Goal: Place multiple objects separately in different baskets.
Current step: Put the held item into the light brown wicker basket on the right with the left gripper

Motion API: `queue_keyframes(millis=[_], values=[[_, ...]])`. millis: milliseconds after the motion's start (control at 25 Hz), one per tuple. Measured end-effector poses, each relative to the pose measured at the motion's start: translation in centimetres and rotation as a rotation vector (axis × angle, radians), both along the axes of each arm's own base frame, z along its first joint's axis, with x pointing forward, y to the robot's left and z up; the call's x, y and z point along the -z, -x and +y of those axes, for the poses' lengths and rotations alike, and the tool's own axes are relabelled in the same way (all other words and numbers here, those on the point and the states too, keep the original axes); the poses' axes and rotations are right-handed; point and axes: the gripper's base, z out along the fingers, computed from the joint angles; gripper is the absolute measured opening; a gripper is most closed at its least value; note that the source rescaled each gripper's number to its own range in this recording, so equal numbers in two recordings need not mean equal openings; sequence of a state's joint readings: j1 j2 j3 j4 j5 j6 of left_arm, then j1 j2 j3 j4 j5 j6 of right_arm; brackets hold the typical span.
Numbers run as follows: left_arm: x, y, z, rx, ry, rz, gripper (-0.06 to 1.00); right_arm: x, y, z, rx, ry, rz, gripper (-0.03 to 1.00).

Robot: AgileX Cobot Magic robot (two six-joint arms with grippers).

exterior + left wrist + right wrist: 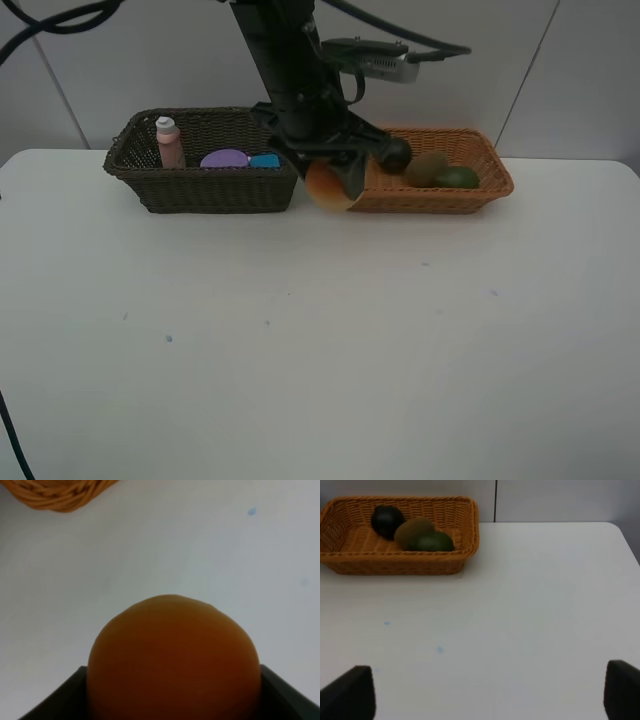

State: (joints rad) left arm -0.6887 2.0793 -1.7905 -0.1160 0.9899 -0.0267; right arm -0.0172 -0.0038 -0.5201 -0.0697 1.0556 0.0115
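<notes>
My left gripper (pixel 328 186) is shut on the orange-red round fruit (pixel 322 188), held well above the table at the front of the gap between the two baskets. The fruit (pixel 172 655) fills the left wrist view between the dark fingers (pixel 287 700). In the dark brown basket (pixel 200 192) are a pink white-capped bottle (pixel 168 142), a purple-lidded jar (pixel 225 159) and a blue eraser (pixel 265 160). In the light orange basket (pixel 470 197) lie a dark mangosteen (pixel 393 153), a brown kiwi (pixel 427 168) and a green lime (pixel 458 178). My right gripper (pixel 485 695) is open over bare table, out of the high view.
Both baskets stand side by side at the table's far edge against a grey wall. The left arm (pixel 285 70) rises over the gap between them. A corner of the light basket (pixel 55 492) shows in the left wrist view. The white table (pixel 320 340) stretches in front.
</notes>
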Motion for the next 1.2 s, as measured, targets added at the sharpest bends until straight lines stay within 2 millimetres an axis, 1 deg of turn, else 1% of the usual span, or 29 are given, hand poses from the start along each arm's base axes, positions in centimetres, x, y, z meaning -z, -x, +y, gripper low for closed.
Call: queue_keyframes(millis=[160,320,480,760,880,1040,1200], values=[[-0.3,-0.2,-0.2,-0.002,0.017,-0.026,0.70,0.0,0.0,0.0,0.000,0.000,0.000,1.00],[-0.3,-1.1,-0.6,-0.008,0.059,-0.114,0.70,0.0,0.0,0.0,0.000,0.000,0.000,1.00],[0.5,-2.0,-1.2,-0.016,0.096,-0.169,0.70,0.0,0.0,0.0,0.000,0.000,0.000,1.00],[2.1,-2.9,-1.9,-0.024,0.126,-0.210,0.70,0.0,0.0,0.0,0.000,0.000,0.000,1.00],[2.8,-3.6,-2.4,-0.032,0.165,-0.262,0.70,0.0,0.0,0.0,0.000,0.000,0.000,1.00],[3.1,-4.5,-3.0,-0.045,0.236,-0.354,0.70,0.0,0.0,0.0,0.000,0.000,0.000,1.00],[3.4,-4.9,-3.3,-0.050,0.263,-0.389,0.70,0.0,0.0,0.0,0.000,0.000,0.000,1.00]])
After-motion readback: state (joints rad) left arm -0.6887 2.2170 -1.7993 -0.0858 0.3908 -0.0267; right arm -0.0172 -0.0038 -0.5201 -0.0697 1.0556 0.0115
